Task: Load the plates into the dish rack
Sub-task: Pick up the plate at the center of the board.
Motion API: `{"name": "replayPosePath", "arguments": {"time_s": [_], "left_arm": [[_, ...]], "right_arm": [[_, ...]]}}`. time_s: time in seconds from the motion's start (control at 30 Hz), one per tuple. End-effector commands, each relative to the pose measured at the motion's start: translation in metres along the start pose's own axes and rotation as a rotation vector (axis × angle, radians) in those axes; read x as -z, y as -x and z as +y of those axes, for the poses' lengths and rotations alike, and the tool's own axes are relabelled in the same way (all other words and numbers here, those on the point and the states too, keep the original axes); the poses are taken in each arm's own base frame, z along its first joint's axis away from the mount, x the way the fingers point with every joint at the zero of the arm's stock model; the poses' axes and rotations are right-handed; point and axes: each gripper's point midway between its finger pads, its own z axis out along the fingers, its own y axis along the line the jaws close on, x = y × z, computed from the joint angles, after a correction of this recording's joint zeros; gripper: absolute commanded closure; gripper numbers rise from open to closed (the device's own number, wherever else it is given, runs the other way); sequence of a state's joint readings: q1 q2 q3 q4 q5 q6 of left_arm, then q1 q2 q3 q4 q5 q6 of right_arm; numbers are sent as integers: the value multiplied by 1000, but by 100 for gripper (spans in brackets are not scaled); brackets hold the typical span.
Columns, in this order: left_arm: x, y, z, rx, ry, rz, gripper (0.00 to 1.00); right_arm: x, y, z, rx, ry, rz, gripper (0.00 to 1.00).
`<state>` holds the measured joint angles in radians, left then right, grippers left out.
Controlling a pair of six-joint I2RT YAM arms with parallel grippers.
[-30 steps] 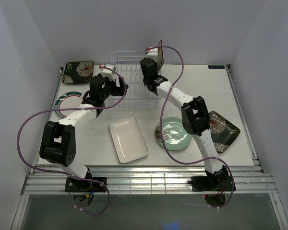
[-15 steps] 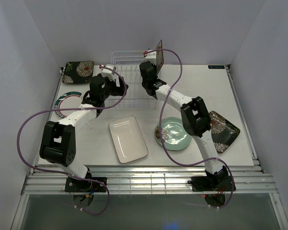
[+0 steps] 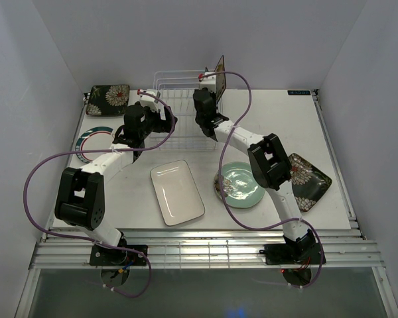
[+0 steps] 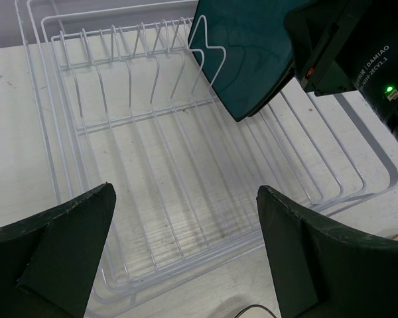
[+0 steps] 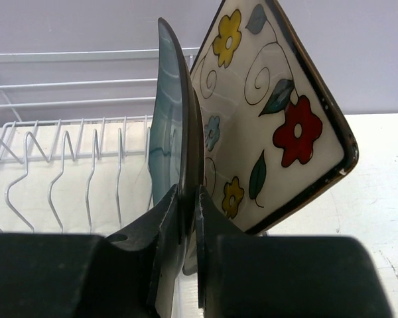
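The white wire dish rack (image 3: pixel 176 112) stands at the back middle of the table. My right gripper (image 3: pixel 209 87) is shut on the teal square plate (image 5: pixel 169 126). It holds the plate on edge over the rack's right part; the plate also shows in the left wrist view (image 4: pixel 245 53). The cream floral plate (image 5: pixel 272 112) stands on edge just right of it, at the rack's right end (image 3: pixel 220 70). My left gripper (image 4: pixel 186 232) is open and empty over the rack's near left side (image 3: pixel 156 118). The rack's other slots (image 4: pixel 119 73) hold nothing.
A dark floral plate (image 3: pixel 108 99) lies at the back left, and the round green-rimmed plate (image 3: pixel 91 142) lies in front of it. The white rectangular plate (image 3: pixel 177 192) lies front middle. The mint-green plate (image 3: pixel 243 183) and a second dark floral plate (image 3: pixel 310 179) lie right.
My right gripper has barely moved over the rack with the teal plate in it. The left arm has not moved.
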<state>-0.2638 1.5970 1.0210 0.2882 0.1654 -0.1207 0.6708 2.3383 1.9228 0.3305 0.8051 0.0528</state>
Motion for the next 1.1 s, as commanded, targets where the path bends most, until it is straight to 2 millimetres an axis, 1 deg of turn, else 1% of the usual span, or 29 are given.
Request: {"name": "replayPosePath", "arguments": {"time_s": [0.0, 0.03, 0.07, 0.13, 0.17, 0.27, 0.5, 0.57, 0.6, 0.63, 0.7, 0.73, 0.87, 1.07], "left_arm": [[4, 22, -3, -6, -10, -41, 2], [4, 22, -2, -6, -9, -43, 2], [4, 21, -2, -5, -8, -40, 2], [3, 22, -3, -6, -12, -41, 2], [3, 22, -3, -6, -12, -41, 2], [3, 20, -3, -5, -16, -37, 2], [3, 21, -3, -5, -11, -39, 2], [3, 21, -2, -5, -10, -40, 2], [3, 22, -3, -6, -10, -41, 2], [3, 22, -2, -6, -10, -43, 2], [3, 21, -3, -6, -13, -39, 2], [3, 22, -2, -5, -10, -41, 2], [5, 23, -2, -7, -9, -44, 2], [4, 21, -1, -5, -4, -40, 2]], "right_arm": [[13, 61, 4, -114, 18, -150, 92], [15, 62, 0, -123, 10, -166, 92], [19, 61, 2, -126, 15, -175, 92], [25, 62, -2, -148, 6, -208, 92], [27, 62, -2, -126, 4, -218, 92], [28, 61, -3, -120, -5, -237, 92], [20, 59, 4, -110, -3, -241, 92], [17, 56, 5, -99, -8, -238, 92], [15, 63, 5, -103, -11, -245, 92], [13, 61, 7, -99, -11, -243, 92], [11, 64, 7, -101, -13, -248, 92], [9, 63, 8, -101, -8, -245, 92], [-2, 66, 7, -115, -6, -240, 92], [-6, 68, 7, -131, -13, -268, 92]]}}
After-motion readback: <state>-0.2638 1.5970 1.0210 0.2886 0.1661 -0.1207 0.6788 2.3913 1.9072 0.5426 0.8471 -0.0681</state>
